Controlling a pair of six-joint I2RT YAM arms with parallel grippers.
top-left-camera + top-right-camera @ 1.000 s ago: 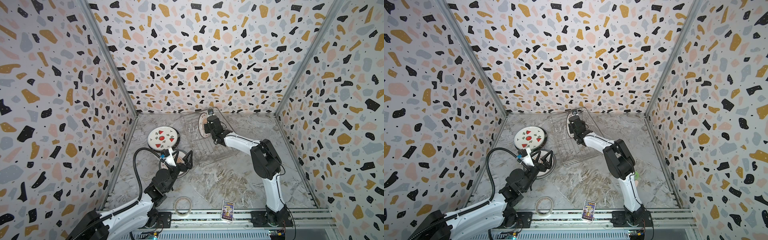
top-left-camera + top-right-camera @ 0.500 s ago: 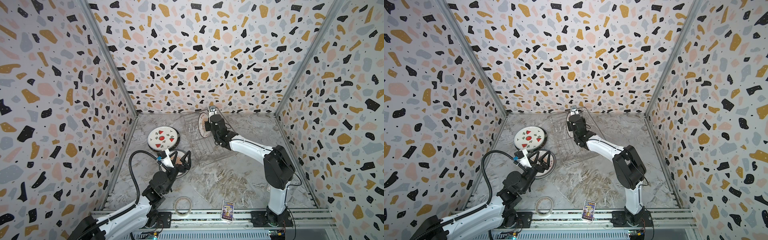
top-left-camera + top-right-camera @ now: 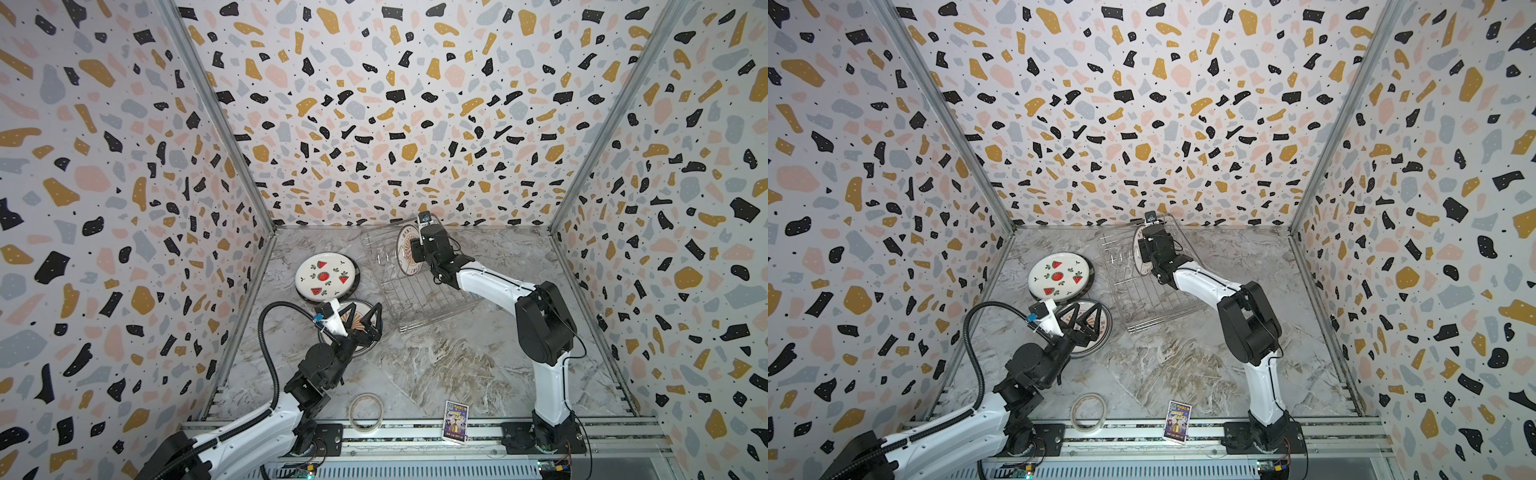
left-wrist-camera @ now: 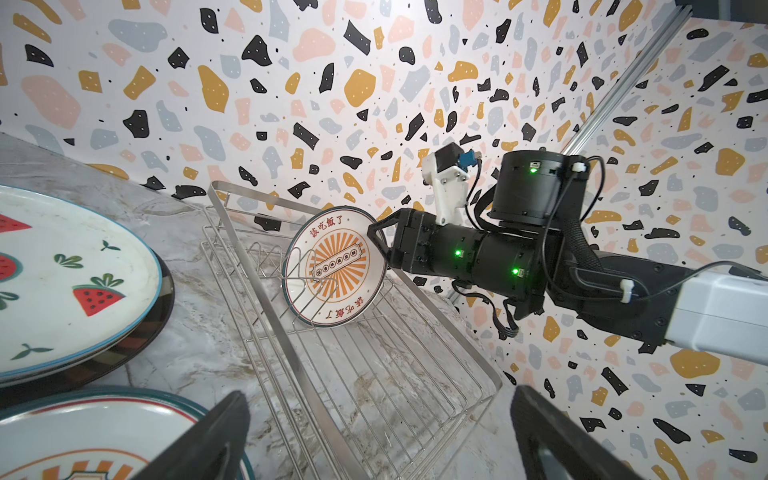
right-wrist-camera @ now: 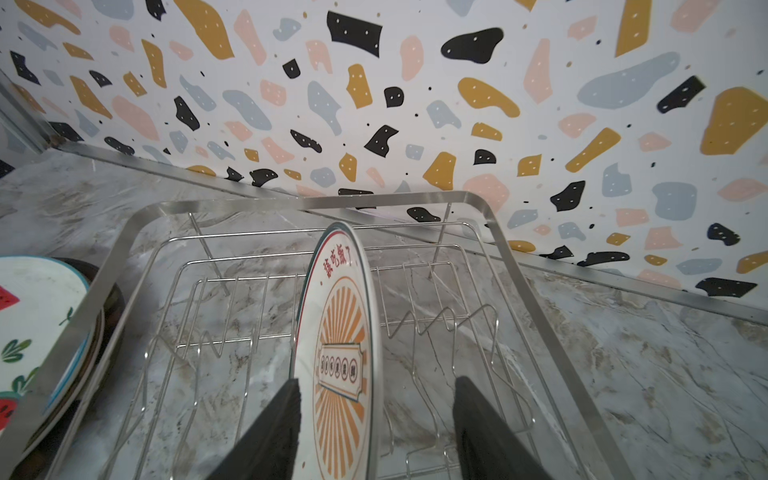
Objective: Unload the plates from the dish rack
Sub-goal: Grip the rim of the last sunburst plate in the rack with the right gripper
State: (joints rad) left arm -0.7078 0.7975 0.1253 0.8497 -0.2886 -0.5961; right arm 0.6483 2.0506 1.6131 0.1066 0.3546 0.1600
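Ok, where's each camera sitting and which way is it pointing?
Top views: high in front, looking down on left arm, right arm, dish rack.
Left wrist: faces the rack and right arm; left end effector shows.
Right wrist: faces the back wall; right end effector straddles the sunburst plate.
Shared: both wrist views show that plate.

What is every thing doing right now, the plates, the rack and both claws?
standing sunburst plate, on its edge in the dish rack.
dish rack, holding only that plate.
watermelon plate, lying flat on a dark plate.
flat sunburst plate, lying below the left claw.
left claw, wide open and empty.
right claw, open, fingers either side of the standing sunburst plate.
tape ring, lying flat.
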